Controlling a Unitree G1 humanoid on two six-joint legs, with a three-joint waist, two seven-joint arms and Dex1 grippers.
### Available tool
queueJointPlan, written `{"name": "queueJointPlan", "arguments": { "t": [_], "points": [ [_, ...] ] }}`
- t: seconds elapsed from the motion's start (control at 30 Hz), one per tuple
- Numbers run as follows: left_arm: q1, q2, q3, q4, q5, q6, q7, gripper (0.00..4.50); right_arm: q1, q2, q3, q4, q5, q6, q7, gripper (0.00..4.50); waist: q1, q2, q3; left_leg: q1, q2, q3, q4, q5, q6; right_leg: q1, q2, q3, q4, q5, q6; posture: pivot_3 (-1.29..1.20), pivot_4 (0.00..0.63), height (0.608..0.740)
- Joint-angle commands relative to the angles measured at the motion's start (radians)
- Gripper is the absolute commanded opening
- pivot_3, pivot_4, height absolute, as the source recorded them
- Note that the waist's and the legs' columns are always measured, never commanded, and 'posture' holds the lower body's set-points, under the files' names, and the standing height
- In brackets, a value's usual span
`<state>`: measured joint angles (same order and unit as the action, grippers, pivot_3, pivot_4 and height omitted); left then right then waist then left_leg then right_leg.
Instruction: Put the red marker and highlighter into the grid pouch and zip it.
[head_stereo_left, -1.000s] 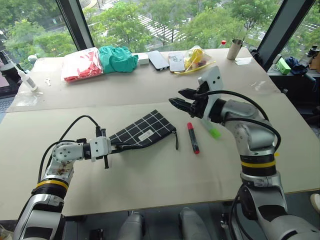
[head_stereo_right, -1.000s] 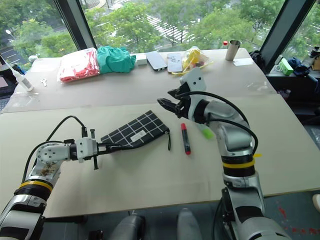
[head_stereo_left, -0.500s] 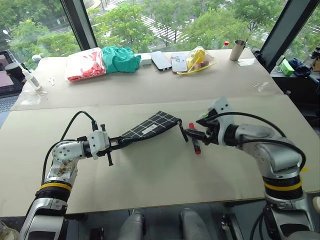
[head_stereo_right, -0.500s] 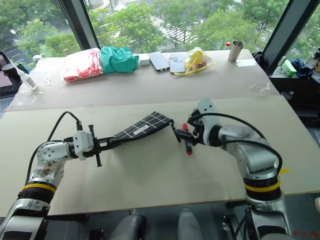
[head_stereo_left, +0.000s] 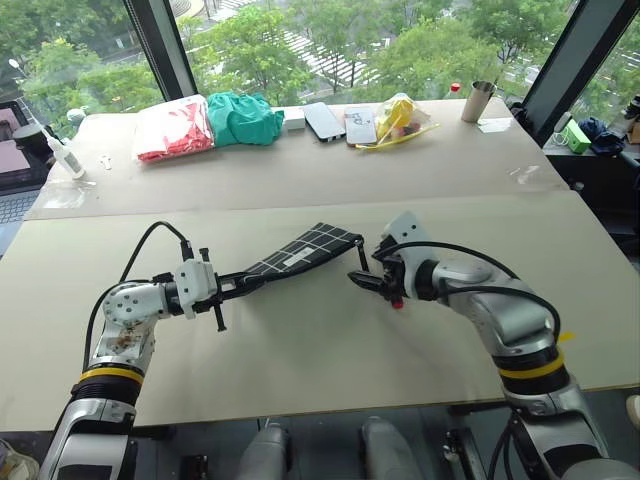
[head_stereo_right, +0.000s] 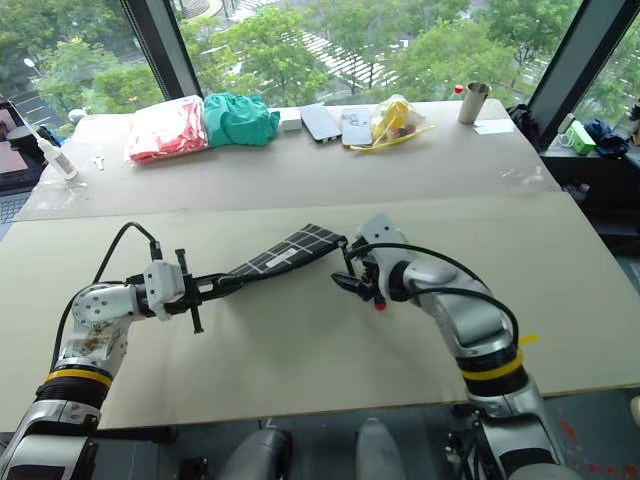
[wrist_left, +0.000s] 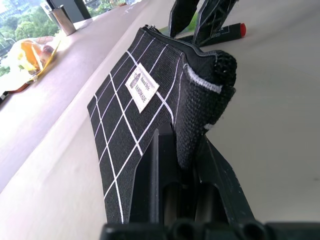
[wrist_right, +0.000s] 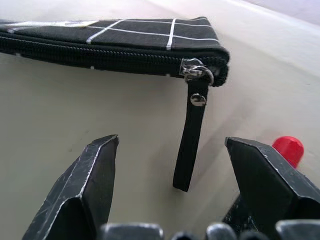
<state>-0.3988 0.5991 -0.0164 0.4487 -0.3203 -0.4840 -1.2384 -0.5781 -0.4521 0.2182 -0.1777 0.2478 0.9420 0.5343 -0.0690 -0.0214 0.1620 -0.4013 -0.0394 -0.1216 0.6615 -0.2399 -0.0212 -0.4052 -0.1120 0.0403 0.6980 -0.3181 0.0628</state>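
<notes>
The grid pouch (head_stereo_left: 305, 252), black with white lines and a small white label, is held off the table by one corner, with my left gripper (head_stereo_left: 245, 283) shut on it. Its zipper is shut, and the black pull cord (wrist_right: 192, 135) hangs from the far end. My right gripper (head_stereo_left: 365, 280) is open and low over the table, its fingers either side of that cord without touching it. The red marker (wrist_left: 225, 32) lies on the table just behind the right gripper, its red end (wrist_right: 288, 150) showing. A sliver of the lime-green highlighter (wrist_left: 192, 22) shows behind the right fingers.
Along the back of the table lie a red bag (head_stereo_left: 170, 128), a green cloth (head_stereo_left: 240, 115), two phones (head_stereo_left: 325, 120), a yellow bag (head_stereo_left: 398, 115) and a metal cup (head_stereo_left: 478, 100). A white bottle (head_stereo_left: 58, 155) stands at the far left. Bare tabletop lies in front of the pouch.
My right gripper has come down from above the marker to the pouch's zipper end, staying open. The left gripper has raised and turned the pouch slightly.
</notes>
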Motion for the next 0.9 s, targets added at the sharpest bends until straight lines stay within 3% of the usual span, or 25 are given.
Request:
{"name": "queueJointPlan", "arguments": {
  "t": [0.03, 0.07, 0.17, 0.33, 0.47, 0.63, 0.9],
  "points": [
    [-0.006, 0.001, 0.024, -0.019, -0.017, -0.007, -0.006, 0.0, -0.036, 0.011, 0.014, 0.047, -0.043, -0.091, 0.0, 3.78, 0.001, 0.0, 0.0, 0.0, 0.0, 0.0, 0.0, 0.0, 0.0, 0.0, 0.0, 0.0, 0.0, 0.0, 0.0, 0.0, 0.15, 0.74],
    [-0.005, -0.001, 0.024, -0.019, -0.016, -0.008, -0.006, 0.0, -0.043, 0.017, 0.013, 0.059, -0.046, -0.1, 0.001, 3.78, 0.001, 0.0, 0.0, 0.0, 0.0, 0.0, 0.0, 0.0, 0.0, 0.0, 0.0, 0.0, 0.0, 0.0, 0.0, 0.0, 0.15, 0.74],
    [-0.002, -0.003, 0.022, -0.02, -0.013, -0.011, -0.005, 0.0, -0.05, 0.022, 0.008, 0.065, -0.047, -0.126, 0.018, 3.11, 0.0, 0.0, 0.0, 0.0, 0.0, -0.001, 0.0, 0.0, 0.0, 0.0, 0.0, 0.0, 0.0, 0.0, 0.0, 0.0, 0.15, 0.74],
    [0.005, -0.003, 0.018, -0.019, -0.005, -0.018, -0.009, 0.0, -0.049, -0.02, 0.028, 0.03, -0.037, -0.137, 0.098, 1.26, 0.0, 0.0, 0.0, 0.0, 0.0, -0.001, 0.0, 0.0, 0.0, 0.0, 0.0, 0.0, 0.0, 0.0, 0.0, 0.0, 0.15, 0.74],
    [-0.001, -0.007, 0.017, -0.012, -0.003, -0.021, -0.01, 0.0, -0.047, -0.072, 0.079, -0.009, -0.047, -0.141, 0.172, 0.03, 0.0, 0.0, 0.0, 0.0, 0.0, -0.001, 0.0, 0.0, 0.0, 0.0, 0.0, 0.0, 0.0, 0.0, 0.0, 0.0, 0.15, 0.74],
    [-0.006, -0.014, 0.016, -0.009, -0.002, -0.023, -0.012, 0.0, -0.034, -0.105, 0.176, -0.063, -0.095, -0.159, 0.214, 0.03, 0.0, 0.0, 0.0, 0.0, 0.0, -0.001, 0.0, 0.0, 0.0, 0.0, 0.0, 0.0, 0.0, 0.0, 0.0, 0.0, 0.15, 0.74],
    [0.003, -0.016, 0.016, -0.012, -0.002, -0.027, -0.012, 0.0, -0.082, -0.058, 0.311, -0.04, -0.235, -0.205, 0.192, 0.03, 0.0, 0.0, 0.0, 0.0, 0.0, -0.001, 0.0, 0.0, 0.0, 0.0, 0.0, 0.0, 0.0, 0.0, 0.0, 0.0, 0.15, 0.74]
  ]
}}
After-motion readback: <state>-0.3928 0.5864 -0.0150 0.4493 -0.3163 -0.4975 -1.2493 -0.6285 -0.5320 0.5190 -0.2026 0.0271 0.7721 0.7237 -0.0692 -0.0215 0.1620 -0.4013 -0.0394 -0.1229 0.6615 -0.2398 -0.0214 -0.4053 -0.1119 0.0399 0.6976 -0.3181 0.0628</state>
